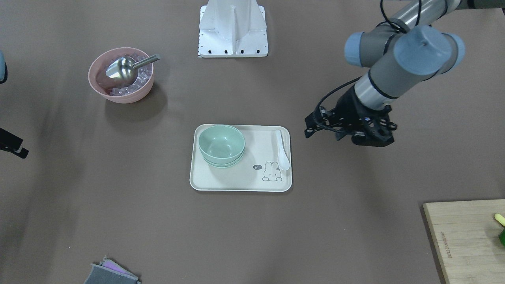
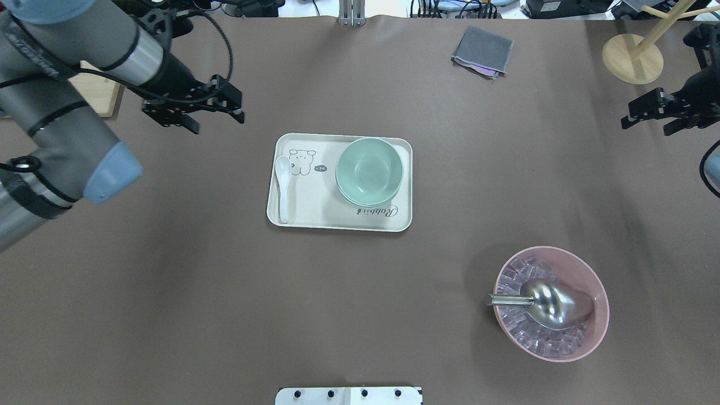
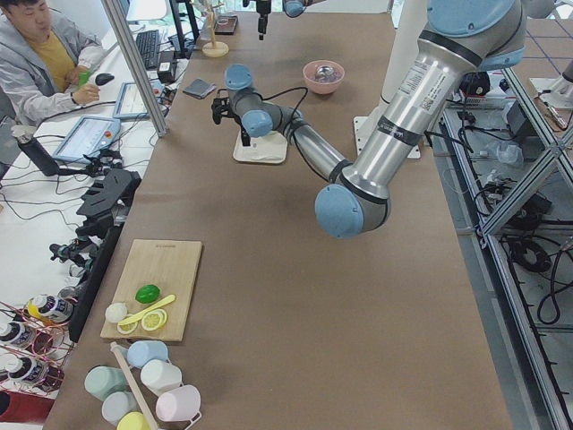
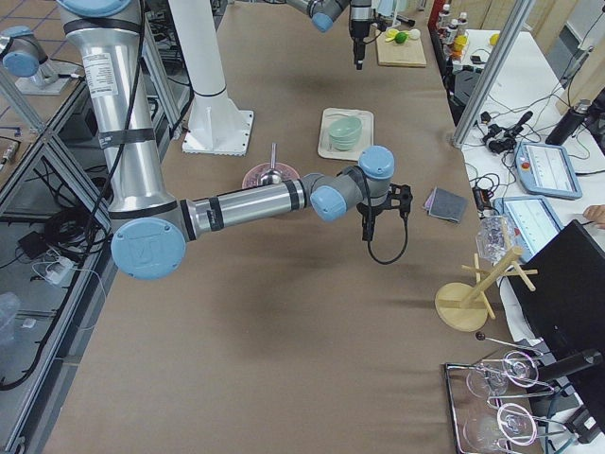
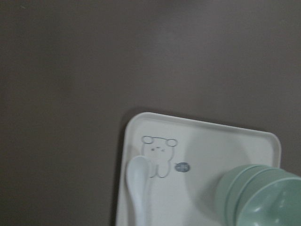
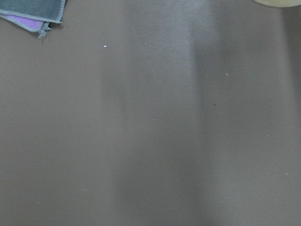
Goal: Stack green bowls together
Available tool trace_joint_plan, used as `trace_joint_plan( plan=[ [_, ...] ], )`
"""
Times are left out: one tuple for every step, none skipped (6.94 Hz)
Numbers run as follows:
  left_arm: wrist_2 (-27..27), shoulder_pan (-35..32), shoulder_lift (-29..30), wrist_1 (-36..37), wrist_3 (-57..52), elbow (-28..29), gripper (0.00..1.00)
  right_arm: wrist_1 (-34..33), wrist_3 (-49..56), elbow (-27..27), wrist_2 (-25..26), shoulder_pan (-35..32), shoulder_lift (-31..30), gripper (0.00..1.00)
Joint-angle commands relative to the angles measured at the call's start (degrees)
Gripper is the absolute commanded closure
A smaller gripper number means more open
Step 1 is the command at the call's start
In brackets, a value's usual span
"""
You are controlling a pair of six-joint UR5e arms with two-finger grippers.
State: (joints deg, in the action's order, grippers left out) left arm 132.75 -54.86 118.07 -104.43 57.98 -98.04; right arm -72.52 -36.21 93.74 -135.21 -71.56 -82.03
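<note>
Overhead exterior: my left gripper (image 2: 209, 112) hangs spread, empty. Beyond it, past the white spoon (image 2: 282, 180), the green bowls (image 2: 368, 169) sit nested on the rabbit tray (image 2: 315, 222). Stacking looks finished; I'd lift away without clipping them. My right gripper (image 2: 652, 121), farthest, is spread too.

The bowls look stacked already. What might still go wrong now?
The green bowls nest slightly askew, lower rims peeking out one side, close to a corner of the tray; a bump might shift them. The loose white spoon lies nearest the left gripper; a low arm sweep might knock it.
</note>
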Motion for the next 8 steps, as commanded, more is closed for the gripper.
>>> trace_joint_plan(
  plan=[
    [0.3,-7.9,-8.3,9.1,-25.2,-4.7,0.02,-6.9,16.9,-0.2,0.0,-5.8,-2.4,0.00],
    [0.3,-12.2,-12.8,9.9,-35.7,-4.7,0.02,-8.2,21.8,-0.6,0.3,-7.4,-3.6,0.00],
    [0.4,-17.0,-17.2,10.1,-46.8,-4.4,0.02,-8.3,25.7,-1.5,0.3,-9.3,-4.4,0.00],
    [0.4,-21.6,-20.1,11.3,-55.6,-3.7,0.02,-8.3,29.4,-2.8,0.2,-10.4,-5.1,0.00],
    [0.4,-25.1,-22.1,13.1,-64.2,-2.3,0.02,-8.3,32.5,-3.5,0.1,-11.8,-5.9,0.00],
    [0.5,-30.3,-24.2,13.6,-73.8,1.0,0.02,-8.3,34.3,-4.0,0.2,-12.9,-6.3,0.00],
    [0.4,-35.3,-25.7,13.6,-81.5,5.2,0.02,-8.3,35.5,-4.7,0.1,-13.7,-6.5,0.00],
    [-0.4,-37.4,-26.0,13.3,-84.4,8.2,0.02,-8.3,36.4,-4.8,0.3,-14.2,-6.9,0.00]
  ],
)
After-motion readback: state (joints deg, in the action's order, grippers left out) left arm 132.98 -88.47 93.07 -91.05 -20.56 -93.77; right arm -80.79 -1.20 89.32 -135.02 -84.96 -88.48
